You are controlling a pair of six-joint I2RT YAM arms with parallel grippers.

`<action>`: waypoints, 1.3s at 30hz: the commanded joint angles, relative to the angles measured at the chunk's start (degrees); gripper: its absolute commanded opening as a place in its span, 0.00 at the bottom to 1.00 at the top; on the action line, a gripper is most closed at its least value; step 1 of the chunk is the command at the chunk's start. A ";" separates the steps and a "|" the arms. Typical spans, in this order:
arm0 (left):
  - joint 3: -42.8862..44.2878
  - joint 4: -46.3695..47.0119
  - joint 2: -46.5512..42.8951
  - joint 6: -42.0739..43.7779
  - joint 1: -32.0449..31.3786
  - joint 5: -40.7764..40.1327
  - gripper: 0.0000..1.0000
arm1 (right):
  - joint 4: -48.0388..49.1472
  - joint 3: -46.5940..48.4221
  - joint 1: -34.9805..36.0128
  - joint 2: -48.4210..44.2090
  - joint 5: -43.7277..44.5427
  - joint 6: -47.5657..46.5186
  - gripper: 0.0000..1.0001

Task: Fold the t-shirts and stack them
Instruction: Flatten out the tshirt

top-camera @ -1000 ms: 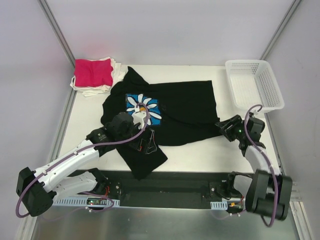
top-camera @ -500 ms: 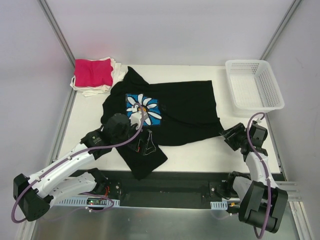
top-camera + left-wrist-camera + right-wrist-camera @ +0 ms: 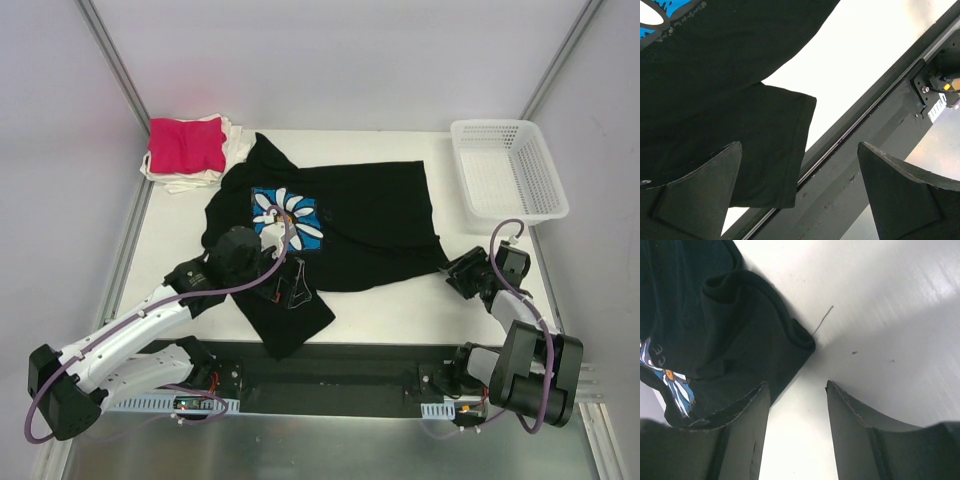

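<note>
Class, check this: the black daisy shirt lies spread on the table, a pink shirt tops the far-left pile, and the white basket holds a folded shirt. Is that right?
Wrong on one point: the white basket holds nothing, as the top external view shows. The black daisy shirt lies spread on the table, and the pink shirt tops the pile.

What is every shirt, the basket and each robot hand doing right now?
black t-shirt: spread flat on the table, not folded
pink t-shirt: folded, on top of the pile
white t-shirts: folded, stacked under the pink one
basket: upright, nothing seen inside
left hand: open, above the black sleeve
right hand: open, beside the black shirt's corner, holding nothing
</note>
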 commanded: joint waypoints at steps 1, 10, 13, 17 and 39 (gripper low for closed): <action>1.95 0.29 1.60 0.98 -0.39 -0.44 0.99 | 4.96 1.70 -0.21 2.09 0.77 0.38 0.51; 2.57 0.29 2.30 1.95 -0.39 0.00 0.99 | 9.54 1.08 0.67 6.39 2.08 1.96 0.48; 2.22 0.29 1.69 2.04 -0.39 -0.26 0.99 | 11.91 1.17 1.63 8.59 2.70 2.66 0.48; 1.60 0.20 0.81 2.13 -0.31 -0.79 0.99 | 14.55 1.43 2.95 11.66 3.32 3.45 0.41; 1.25 0.03 0.90 2.66 -0.31 -1.05 0.99 | 1.91 -3.93 -2.75 -5.37 12.09 1.09 0.01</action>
